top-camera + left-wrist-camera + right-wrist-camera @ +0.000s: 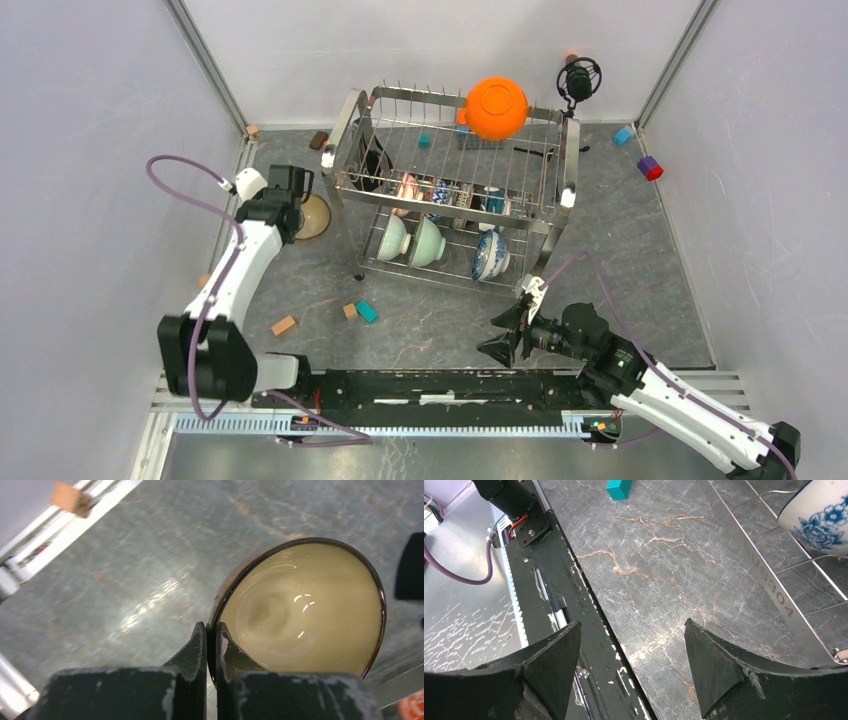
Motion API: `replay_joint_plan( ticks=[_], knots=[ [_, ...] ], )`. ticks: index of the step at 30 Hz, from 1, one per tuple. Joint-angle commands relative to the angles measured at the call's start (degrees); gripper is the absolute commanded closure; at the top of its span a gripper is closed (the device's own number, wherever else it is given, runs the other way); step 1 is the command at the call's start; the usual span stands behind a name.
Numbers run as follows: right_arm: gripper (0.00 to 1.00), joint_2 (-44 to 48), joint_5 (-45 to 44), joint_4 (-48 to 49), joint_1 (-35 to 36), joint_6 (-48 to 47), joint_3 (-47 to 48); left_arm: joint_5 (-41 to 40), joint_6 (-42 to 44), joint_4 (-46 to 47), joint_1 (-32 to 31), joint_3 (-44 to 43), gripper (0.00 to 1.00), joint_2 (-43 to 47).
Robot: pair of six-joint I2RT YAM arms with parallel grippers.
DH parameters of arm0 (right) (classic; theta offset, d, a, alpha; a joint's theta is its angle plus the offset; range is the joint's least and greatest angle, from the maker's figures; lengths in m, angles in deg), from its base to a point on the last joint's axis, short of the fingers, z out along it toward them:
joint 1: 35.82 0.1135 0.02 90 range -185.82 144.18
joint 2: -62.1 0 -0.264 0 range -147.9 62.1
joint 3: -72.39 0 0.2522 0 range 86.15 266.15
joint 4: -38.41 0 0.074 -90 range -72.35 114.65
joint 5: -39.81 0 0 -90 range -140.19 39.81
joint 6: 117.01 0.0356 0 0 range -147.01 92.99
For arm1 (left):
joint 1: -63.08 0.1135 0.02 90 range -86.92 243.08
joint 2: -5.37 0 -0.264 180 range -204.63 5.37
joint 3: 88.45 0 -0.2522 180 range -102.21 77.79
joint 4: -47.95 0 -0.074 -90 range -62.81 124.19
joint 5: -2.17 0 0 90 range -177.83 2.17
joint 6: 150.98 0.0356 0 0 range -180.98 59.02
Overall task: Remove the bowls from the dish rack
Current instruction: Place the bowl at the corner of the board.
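Where the top camera looks: steel-wire dish rack (460, 208), glossy orange bowl (496, 107) upturned on top.
Left wrist: left gripper (211, 630) clamped on glazed dark-rimmed beige bowl (300, 610).
Right wrist: right gripper (631, 625) spread wide, empty, over veined table (659, 570).

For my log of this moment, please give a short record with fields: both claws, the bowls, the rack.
left claw: shut on the rim of the brown-gold bowl, left of the dish rack
right claw: open, empty, near the rack's front right corner
top tier: orange bowl
lower tier: pale green bowls, blue-and-white bowl
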Motion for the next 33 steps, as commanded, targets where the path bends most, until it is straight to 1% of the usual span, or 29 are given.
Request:
replay_joint_plan(
  ticks=[1,3,5,7,11,14,16,19,23,27,33],
  knots=[
    [0.20,1.3,-0.8,6.4,-0.1,1.6,-2.6,0.9,-2.8,18.7,2.0,-5.9,0.98,-5.6],
    [0.20,2.3,-2.0,7.7,-0.1,1.6,-3.9,1.8,-4.2,21.5,4.2,-7.0,0.98,-8.3],
    [0.20,3.3,-3.6,8.1,-0.1,1.4,-5.0,4.0,-7.3,22.0,7.7,-8.5,0.98,-11.3],
    [0.20,3.8,-4.7,11.0,-0.2,1.3,-5.9,5.6,-10.8,22.1,10.4,-10.0,0.98,-14.5],
    [0.20,3.0,-5.4,13.5,-0.1,1.3,-6.7,6.8,-17.9,23.8,13.2,-11.5,0.98,-19.0],
    [0.21,2.0,-5.8,13.7,-0.1,1.1,-6.2,6.3,-22.3,26.1,14.0,-12.0,0.98,-21.3],
    [0.21,1.9,-6.0,14.4,-0.1,1.3,-6.3,6.0,-23.9,24.9,14.1,-14.7,0.98,-24.1],
    [0.21,2.1,-7.4,14.8,-0.1,2.0,-6.8,4.9,-26.7,18.6,14.1,-21.6,0.98,-29.6],
    [0.21,2.6,-9.6,15.8,-0.1,3.3,-7.5,3.6,-27.7,18.3,14.1,-26.2,0.98,-34.8],
    [0.21,2.1,-10.3,17.3,-0.1,4.0,-8.6,3.8,-27.1,15.1,14.1,-33.9,0.98,-41.3],
    [0.21,-1.8,-10.9,19.2,-0.1,3.2,-8.6,3.7,-24.9,13.9,14.0,-38.8,0.98,-46.3]
  ],
)
